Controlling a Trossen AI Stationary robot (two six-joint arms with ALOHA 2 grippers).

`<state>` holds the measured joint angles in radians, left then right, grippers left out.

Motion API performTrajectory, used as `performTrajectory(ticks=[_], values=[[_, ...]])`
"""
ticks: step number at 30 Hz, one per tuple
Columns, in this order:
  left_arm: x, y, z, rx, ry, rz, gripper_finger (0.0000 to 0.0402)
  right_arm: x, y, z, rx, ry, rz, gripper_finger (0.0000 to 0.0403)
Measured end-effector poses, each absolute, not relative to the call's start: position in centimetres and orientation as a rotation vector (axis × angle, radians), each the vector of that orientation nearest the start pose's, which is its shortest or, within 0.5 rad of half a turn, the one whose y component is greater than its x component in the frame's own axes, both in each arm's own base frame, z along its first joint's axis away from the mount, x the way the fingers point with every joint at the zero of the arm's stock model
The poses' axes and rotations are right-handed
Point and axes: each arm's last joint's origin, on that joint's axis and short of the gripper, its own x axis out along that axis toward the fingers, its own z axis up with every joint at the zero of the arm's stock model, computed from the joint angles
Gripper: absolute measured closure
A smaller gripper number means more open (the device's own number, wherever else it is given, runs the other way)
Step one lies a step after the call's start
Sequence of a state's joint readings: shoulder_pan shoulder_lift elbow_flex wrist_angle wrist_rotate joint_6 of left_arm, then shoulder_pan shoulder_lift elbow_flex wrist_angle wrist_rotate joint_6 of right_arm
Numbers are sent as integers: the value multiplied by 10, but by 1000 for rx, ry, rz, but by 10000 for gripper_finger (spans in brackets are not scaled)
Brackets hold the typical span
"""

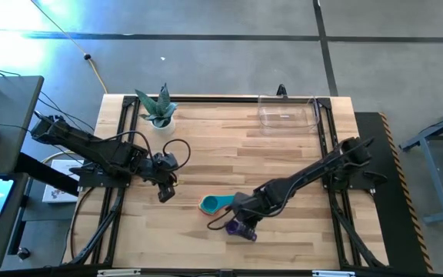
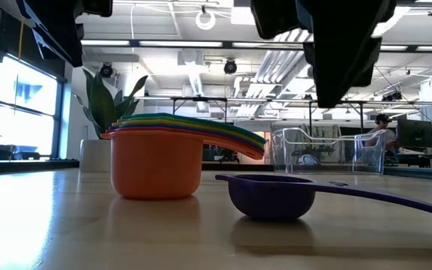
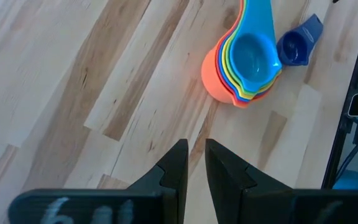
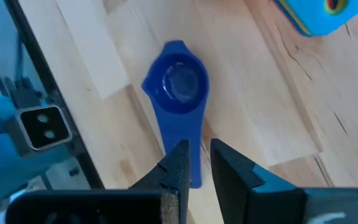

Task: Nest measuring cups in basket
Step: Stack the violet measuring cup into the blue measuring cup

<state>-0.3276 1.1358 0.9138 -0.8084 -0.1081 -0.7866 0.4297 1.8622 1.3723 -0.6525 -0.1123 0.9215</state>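
Observation:
A nested stack of measuring cups (image 1: 210,204), orange at the bottom and teal on top, stands on its base near the table's front middle. A purple cup (image 1: 241,228) sits upright on the table just right of it, its handle (image 4: 179,143) lying flat. My right gripper (image 4: 199,165) hovers above that handle's free end, its fingers a narrow gap apart with nothing between them; the low view shows it well clear of the cup (image 2: 270,196). My left gripper (image 1: 166,194) hangs left of the stack (image 3: 244,62), also narrowly open and holding nothing. The basket (image 1: 287,115) stands at the back, right of centre.
A white pot with a green plant (image 1: 160,115) stands at the far left of the table. Bare wood lies between the stack and the basket (image 2: 321,150). Black frame rails run along the table's left and right edges.

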Motion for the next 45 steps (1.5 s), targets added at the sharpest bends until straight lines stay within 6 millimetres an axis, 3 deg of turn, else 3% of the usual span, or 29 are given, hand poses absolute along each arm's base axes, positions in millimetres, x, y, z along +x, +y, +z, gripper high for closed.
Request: performTrajectory(ticks=[5,16,25,45], values=[[201,-65,265,-519,1010,226,355,344,161,202,580,1251,-57,336],[201,-65,265,-535,1008,235,355,354,159,202,506,1115,-87,265],[201,-65,265,-538,1003,233,355,363,163,177,473,1155,-87,263],[201,-65,265,-537,1002,231,355,373,169,140,518,1212,-81,263]])
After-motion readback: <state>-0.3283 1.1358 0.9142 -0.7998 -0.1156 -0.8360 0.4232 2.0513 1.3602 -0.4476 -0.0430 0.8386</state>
